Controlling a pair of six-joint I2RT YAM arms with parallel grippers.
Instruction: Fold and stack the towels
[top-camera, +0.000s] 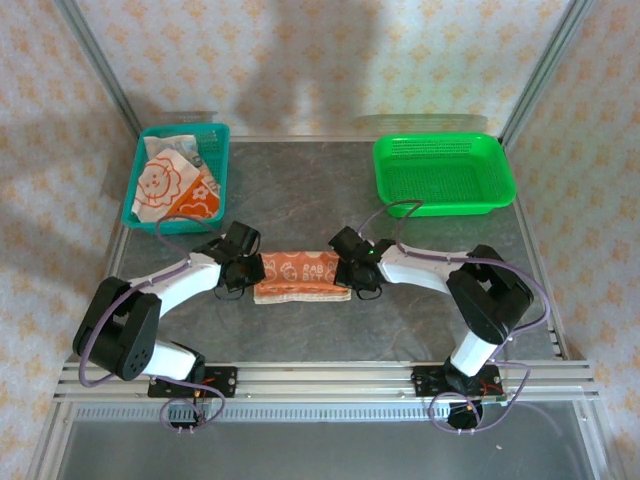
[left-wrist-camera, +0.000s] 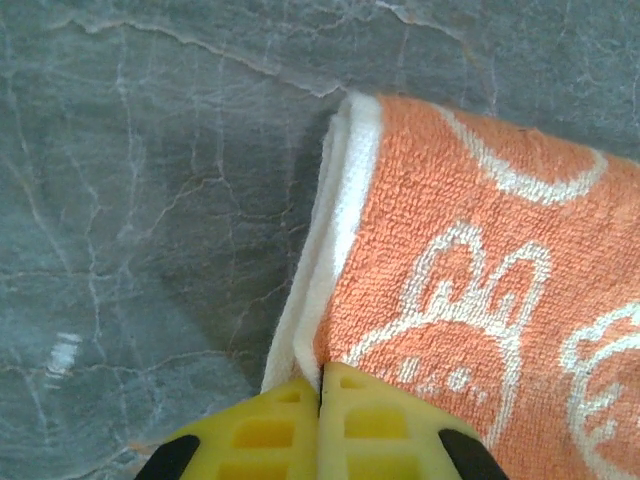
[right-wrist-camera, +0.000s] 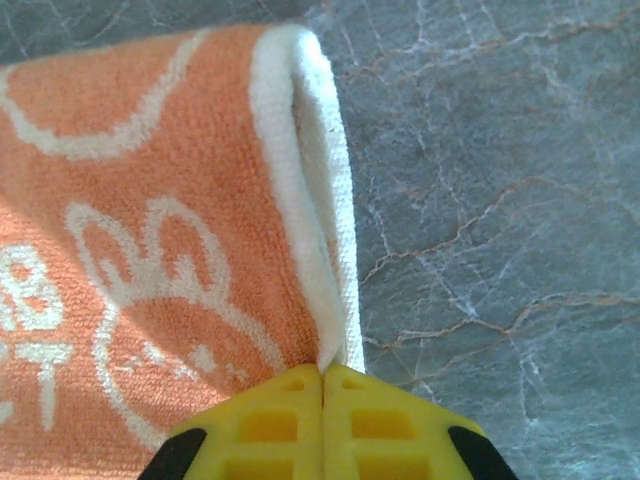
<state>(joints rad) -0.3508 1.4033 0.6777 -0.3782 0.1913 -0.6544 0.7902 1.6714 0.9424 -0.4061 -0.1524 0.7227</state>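
Folding is the step in hand: the orange towel (top-camera: 302, 275) lies as a long doubled strip on the table (top-camera: 300, 195), midway between the two arms. The left gripper (left-wrist-camera: 320, 400) has its jaws closed on the strip's left end, right at the cream edge, and the right gripper (right-wrist-camera: 322, 385) pinches the right end the same way. The next move likely calls for opening both grippers and letting go of the ends, with the strip left flat on the table. More towels (top-camera: 170, 185) lie in the teal basket (top-camera: 215, 130); the green basket (top-camera: 440, 205) sits far right
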